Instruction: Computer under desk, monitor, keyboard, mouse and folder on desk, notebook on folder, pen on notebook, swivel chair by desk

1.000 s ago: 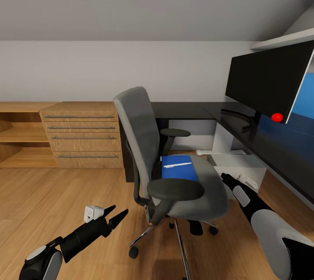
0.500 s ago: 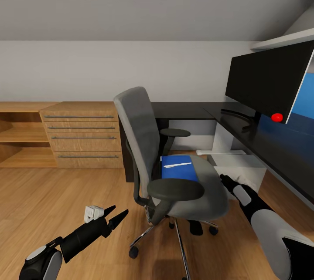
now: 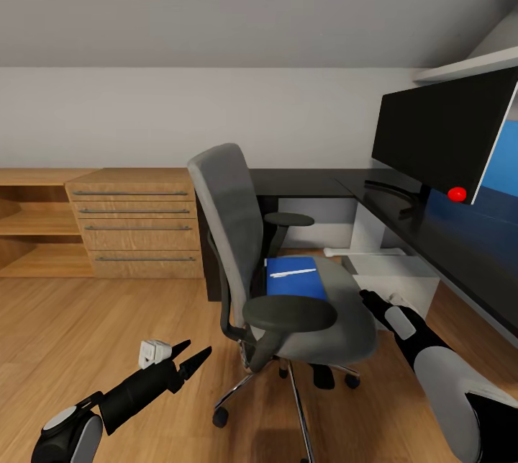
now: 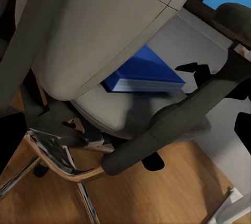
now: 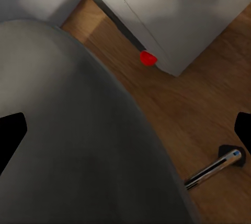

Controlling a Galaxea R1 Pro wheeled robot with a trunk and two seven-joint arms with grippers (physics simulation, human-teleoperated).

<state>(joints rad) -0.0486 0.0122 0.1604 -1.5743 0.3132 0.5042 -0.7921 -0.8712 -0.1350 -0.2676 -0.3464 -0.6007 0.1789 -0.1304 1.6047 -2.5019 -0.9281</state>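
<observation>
the folder lies flat on the swivel chair seat with a white pen across it, beside the worktop. the right claw hovers at the seat edge, apparently wide; the left claw hangs spread, empty.

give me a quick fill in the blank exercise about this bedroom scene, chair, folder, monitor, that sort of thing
1. The blue folder lies on the seat of the ____.
2. The thin white object resting on top of the folder is a ____.
3. The monitor stands on the black-topped ____.
4. The light on the front of the computer is coloured ____.

Missing words: swivel chair; pen; desk; red
</observation>
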